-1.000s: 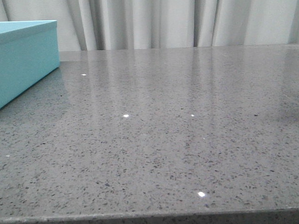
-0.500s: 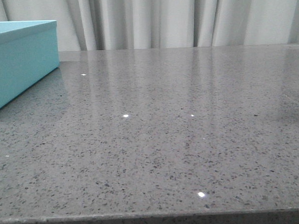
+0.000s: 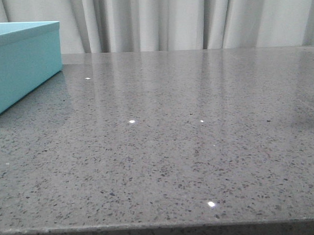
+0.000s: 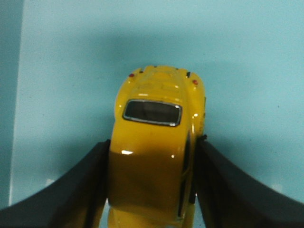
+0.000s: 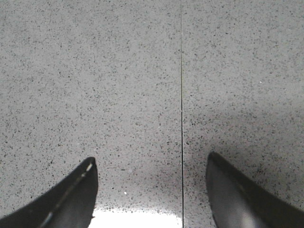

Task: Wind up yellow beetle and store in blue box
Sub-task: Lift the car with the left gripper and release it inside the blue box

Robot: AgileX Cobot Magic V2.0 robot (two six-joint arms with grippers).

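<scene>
In the left wrist view the yellow beetle sits between the two black fingers, its rear window and red tail lights facing away from the wrist. My left gripper is shut on the beetle's sides. Behind the car is the turquoise surface of the blue box; I cannot tell whether the wheels touch it. The front view shows the blue box at the far left of the table, cut off by the frame edge, and neither arm appears there. My right gripper is open over bare grey stone, with nothing between its fingers.
The grey speckled table fills the front view, with its front edge at the bottom. White curtains hang behind the table. A thin seam in the stone runs under the right gripper.
</scene>
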